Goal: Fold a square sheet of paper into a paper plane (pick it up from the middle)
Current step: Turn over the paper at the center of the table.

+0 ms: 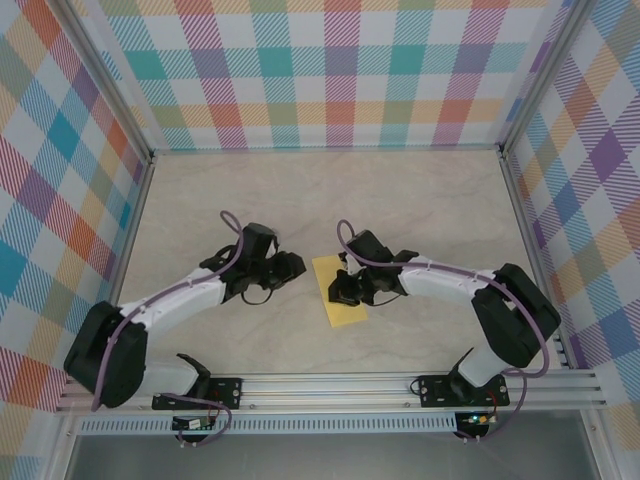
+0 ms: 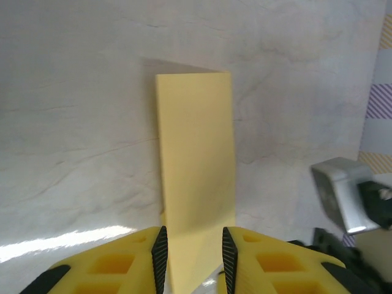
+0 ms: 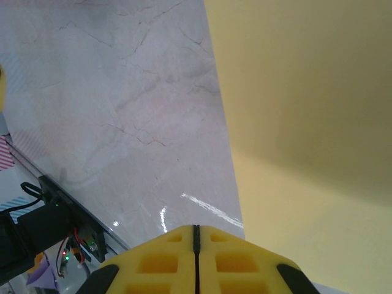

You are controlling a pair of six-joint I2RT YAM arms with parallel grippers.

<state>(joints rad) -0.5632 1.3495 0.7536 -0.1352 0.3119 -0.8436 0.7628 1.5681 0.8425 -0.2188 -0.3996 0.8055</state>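
The square sheet of paper (image 1: 342, 310) lies flat on the tabletop (image 1: 300, 190), a little toward 6 o'clock from the middle of the top view. It shows as a long yellow rectangle rather than a square, so I judge it already folded once in half. In the left wrist view the strip (image 2: 196, 159) runs away toward 12 o'clock.

Over the sheet sits the right pincer (image 1: 343, 290). Its own camera shows it clenched (image 3: 196, 229), tips pressed together with no paper visible between them, and the sheet (image 3: 306, 122) spreading off toward 2 o'clock. At the sheet's 10 o'clock is the left pincer (image 1: 292, 268), released (image 2: 194, 233), its two fingers standing apart at the strip's near end and gripping nothing.

The step in hand looks like setting the centre crease. Next come the nose folds, which call for one pincer to pin the strip while the other lifts a corner.
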